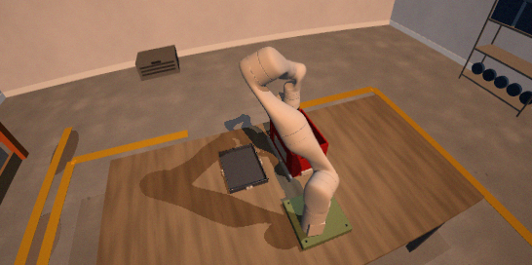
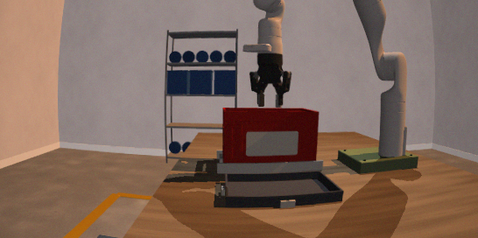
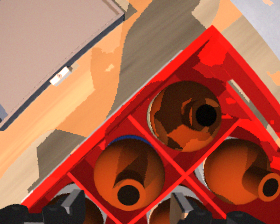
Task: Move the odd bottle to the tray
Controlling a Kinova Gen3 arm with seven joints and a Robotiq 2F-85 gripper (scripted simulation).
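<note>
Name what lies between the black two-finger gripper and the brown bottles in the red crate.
Only open air: in the exterior view the gripper, open, hangs just above the red crate's rim; the wrist view shows the brown bottles uncovered below it.

I see a beige wall point(image 1: 146, 4) meeting a grey wall point(image 2: 123, 56), a mottled brown floor point(image 1: 205, 87) with orange tape lines point(image 1: 54, 199), a metal shelf rack point(image 2: 168, 100) holding dark blue balls and boxes, and a brown box point(image 1: 157, 62) near the wall.
</note>
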